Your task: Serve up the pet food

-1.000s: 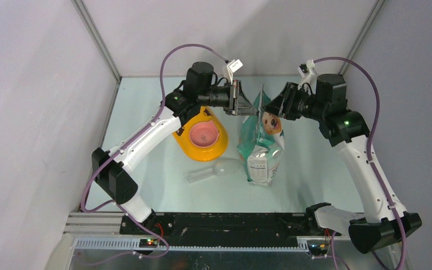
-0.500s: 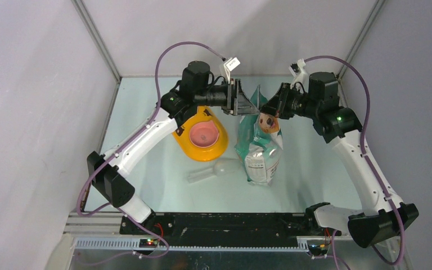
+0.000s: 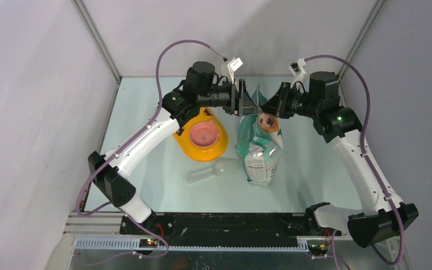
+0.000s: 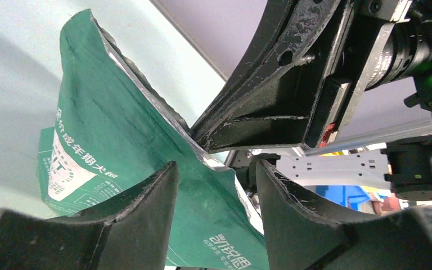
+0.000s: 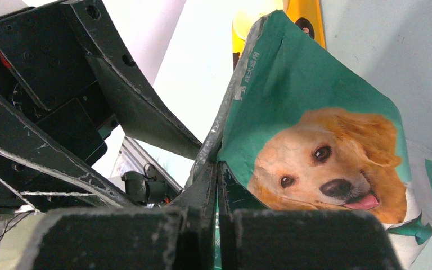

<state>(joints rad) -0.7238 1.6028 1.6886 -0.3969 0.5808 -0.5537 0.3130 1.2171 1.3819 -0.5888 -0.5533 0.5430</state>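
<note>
The green-and-white pouch (image 3: 259,147) with the golden dog stands upright mid-table. Its pet food is hidden inside. My right gripper (image 3: 272,107) is shut on the pouch's top edge. In the right wrist view the jaws (image 5: 216,183) pinch the foil rim just left of the dog's face on the pouch (image 5: 326,163). My left gripper (image 3: 248,101) is open on the other side of the pouch top. In the left wrist view its fingers (image 4: 146,216) stand apart, and the green pouch (image 4: 107,140) panel shows in the gap between them.
The yellow feeder (image 3: 202,135) with a pink bowl sits left of the pouch, under the left arm. A clear plastic scoop (image 3: 214,169) lies on the table in front of it. Grey walls close in the left, back and right.
The right gripper has closed on the pouch's top edge. The left gripper has opened and let the edge go. The right arm shifted slightly left.
</note>
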